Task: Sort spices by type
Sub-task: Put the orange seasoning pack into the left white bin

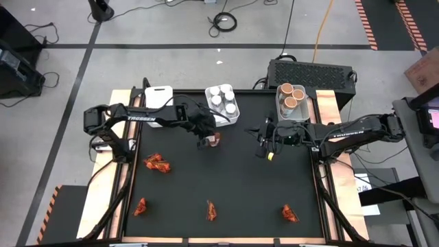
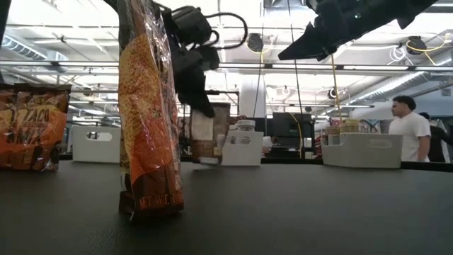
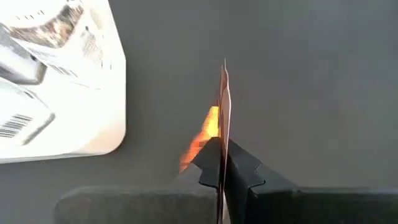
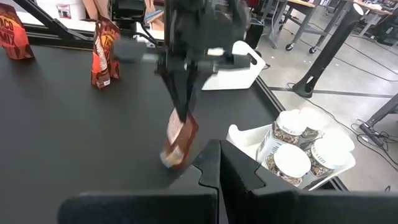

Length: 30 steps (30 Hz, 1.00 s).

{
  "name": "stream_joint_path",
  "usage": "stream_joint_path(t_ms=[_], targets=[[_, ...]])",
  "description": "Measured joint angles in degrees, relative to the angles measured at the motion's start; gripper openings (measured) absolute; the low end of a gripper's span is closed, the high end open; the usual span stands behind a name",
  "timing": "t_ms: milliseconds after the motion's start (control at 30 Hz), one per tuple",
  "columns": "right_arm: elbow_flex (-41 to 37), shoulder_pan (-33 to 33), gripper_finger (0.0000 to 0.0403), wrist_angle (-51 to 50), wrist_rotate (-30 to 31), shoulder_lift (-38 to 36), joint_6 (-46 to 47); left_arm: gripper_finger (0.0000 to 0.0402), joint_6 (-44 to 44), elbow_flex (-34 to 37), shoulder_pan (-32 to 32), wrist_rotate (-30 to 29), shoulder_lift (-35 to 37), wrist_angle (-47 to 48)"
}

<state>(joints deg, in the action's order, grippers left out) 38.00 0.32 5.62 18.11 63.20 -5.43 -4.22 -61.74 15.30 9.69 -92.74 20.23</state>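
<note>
A red-orange sachet (image 4: 180, 138) hangs just beside the near side of the middle white bin (image 1: 232, 118), with my left gripper (image 1: 208, 137) shut on its top. The sachet shows edge-on in the left wrist view (image 3: 222, 106). My right gripper (image 1: 263, 147) is shut on nothing, in the air to the right of that sachet and near the bin of tan-topped tubs (image 1: 291, 97). Clear jars with white lids (image 1: 223, 101) fill the middle bin. Several more sachets lie or stand on the black mat, one at the left (image 1: 156, 163) and others near the front edge (image 1: 211, 210). My left gripper pinches the sachet's flat top edge (image 3: 222, 134) between its two fingers, which slant down from the table's left. The sachet hangs tilted below the fingers. Whether its lower end (image 4: 171, 157) touches the mat I cannot tell.
A white bin (image 1: 158, 96) stands at the far left with nothing showing in it. One sachet (image 2: 148, 106) stands upright close to the low camera. A black case (image 1: 312, 71) sits behind the table. A person (image 2: 407, 131) stands in the room beyond.
</note>
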Motion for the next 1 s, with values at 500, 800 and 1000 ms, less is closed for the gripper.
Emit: stream_joint_path(t_ms=[500,800,1000], targets=[[0.02,0.02,0.0,-0.43,-0.17,0.0,-1.44,0.0002,-5.56,-8.12,10.66,-9.0,16.96,20.92],[0.04,0.02,0.0,-0.83,-0.19,0.02,-1.49,0.0001,-3.68,-7.92,27.45,-15.92,19.88,28.05],[0.04,0.02,0.0,-1.17,-0.19,0.02,-1.49,0.0001,-0.07,-5.02,37.81,-16.33,18.55,26.15]])
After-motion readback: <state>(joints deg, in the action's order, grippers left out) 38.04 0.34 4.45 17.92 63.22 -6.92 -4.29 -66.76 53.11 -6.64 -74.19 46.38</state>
